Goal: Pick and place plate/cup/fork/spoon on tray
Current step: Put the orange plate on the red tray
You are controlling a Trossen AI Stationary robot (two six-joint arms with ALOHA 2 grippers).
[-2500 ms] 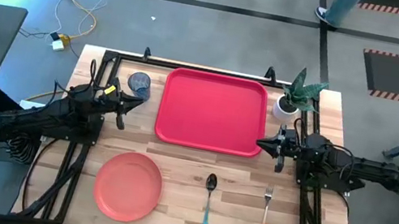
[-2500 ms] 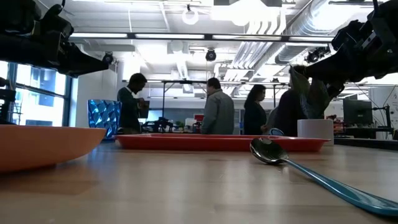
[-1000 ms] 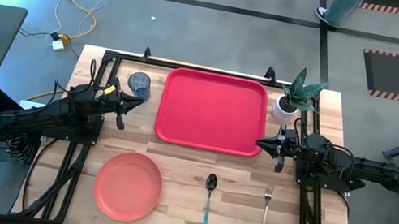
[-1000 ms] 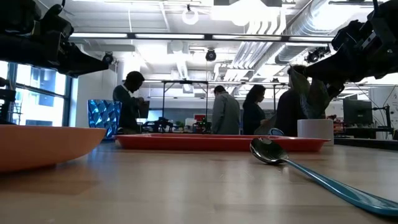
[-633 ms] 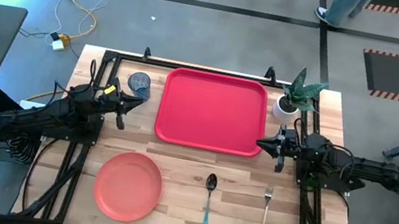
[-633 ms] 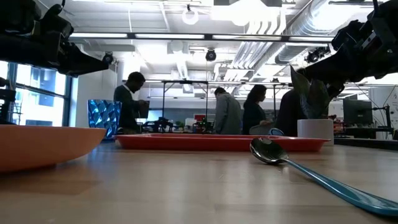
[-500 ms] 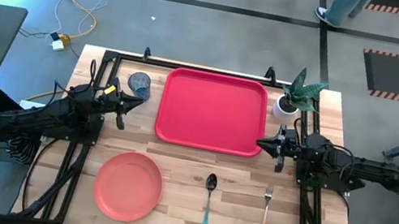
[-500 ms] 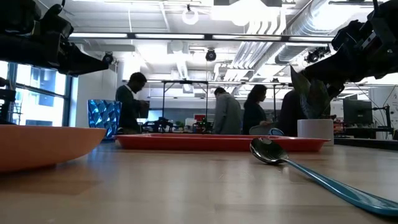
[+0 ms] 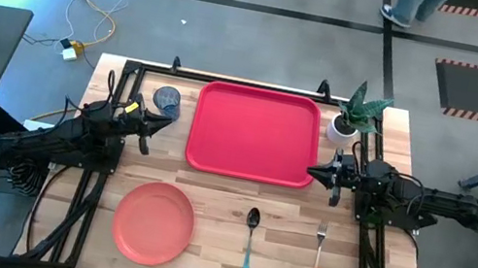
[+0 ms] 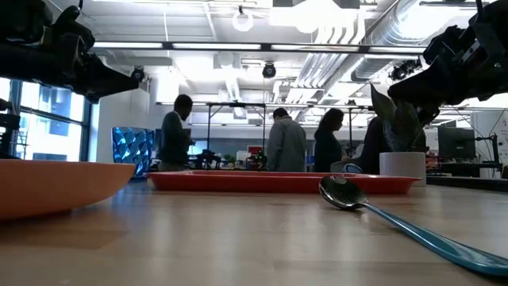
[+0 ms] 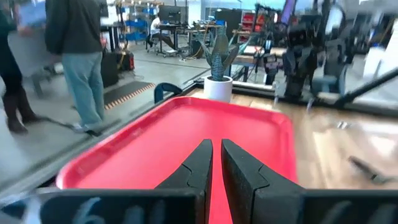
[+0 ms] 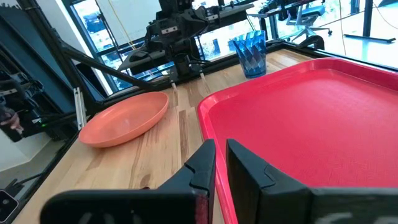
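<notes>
The red tray [image 9: 255, 133] lies at the table's far middle. The salmon plate [image 9: 152, 222] rests at the near left. The blue cup [image 9: 167, 100] stands left of the tray. The teal-handled spoon [image 9: 250, 238] and the orange-handled fork [image 9: 318, 252] lie near the front, right of the plate. My left gripper [image 9: 170, 124] hovers shut and empty at the tray's left edge. My right gripper [image 9: 311, 174] hovers shut and empty at the tray's right edge. Both point at the tray.
A white pot with a green plant [image 9: 348, 122] stands at the far right corner, close to my right arm. Several people stand in the room beyond the table [image 10: 278, 143]. Bare wood [image 9: 228, 196] lies between the tray and the cutlery.
</notes>
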